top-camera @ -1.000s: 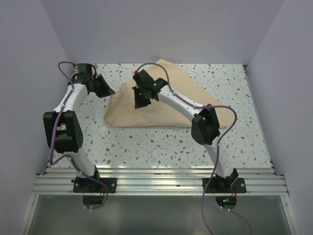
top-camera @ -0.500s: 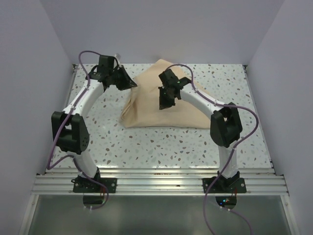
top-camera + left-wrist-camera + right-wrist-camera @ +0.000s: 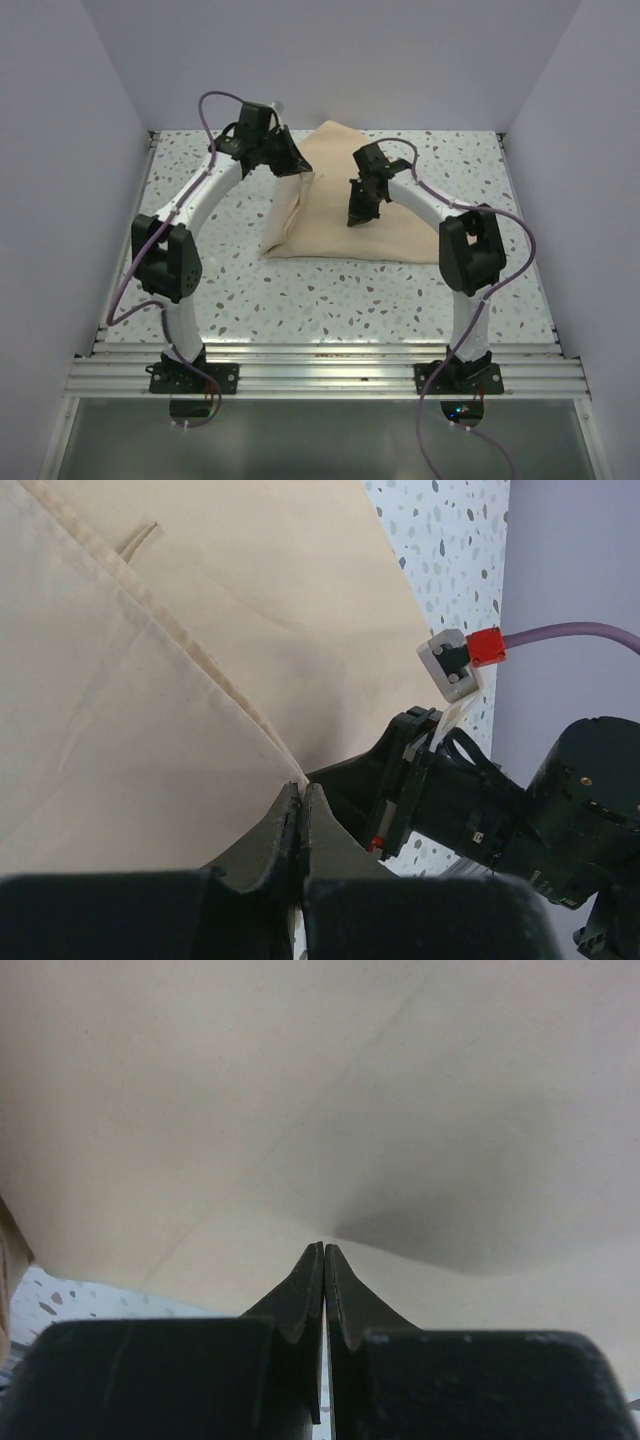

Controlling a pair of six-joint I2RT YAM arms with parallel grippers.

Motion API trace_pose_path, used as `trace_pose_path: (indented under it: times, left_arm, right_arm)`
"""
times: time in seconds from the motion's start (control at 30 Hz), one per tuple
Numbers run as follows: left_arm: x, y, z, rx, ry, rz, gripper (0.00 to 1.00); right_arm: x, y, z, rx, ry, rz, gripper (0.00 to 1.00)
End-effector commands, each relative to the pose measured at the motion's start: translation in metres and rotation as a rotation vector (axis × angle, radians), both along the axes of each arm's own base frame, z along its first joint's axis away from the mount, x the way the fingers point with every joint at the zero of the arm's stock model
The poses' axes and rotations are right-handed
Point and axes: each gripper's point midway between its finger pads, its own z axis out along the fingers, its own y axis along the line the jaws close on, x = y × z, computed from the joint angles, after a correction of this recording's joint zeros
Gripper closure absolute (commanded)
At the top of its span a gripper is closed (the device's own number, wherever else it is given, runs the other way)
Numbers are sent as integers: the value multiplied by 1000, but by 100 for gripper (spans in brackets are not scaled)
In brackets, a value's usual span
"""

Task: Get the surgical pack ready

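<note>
Within approx. 1 s the big beige cloth (image 3: 400, 225) was drawn rightward along the table's (image 3: 250, 290) far edge. Left gripper (image 3: 303, 790) was pinched shut on it, right gripper shut just above it. Folding judged underway.

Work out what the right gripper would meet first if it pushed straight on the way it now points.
The beige cloth: the right gripper has its tips shut just above it, and cloth fills the view ahead. What lies beneath is hidden.
</note>
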Motion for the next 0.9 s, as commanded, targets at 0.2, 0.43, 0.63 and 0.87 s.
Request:
trace_pose_path:
  times: [0.2,0.43,0.63,0.87]
  left_arm:
    - [12,-50,-6,-30,-4,-61,100]
    - [18,-69,-28,-30,24,-94,100]
    - [26,-80,-51,-23,57,-111,100]
    - [31,-96,-79,-36,101,-132,100]
  right_arm:
    - [5,-28,28,51,-33,-63,100]
    - [5,-35,22,59,-14,-77,100]
    - [3,-37,20,59,-5,-74,100]
    - [4,-40,26,59,-13,-71,100]
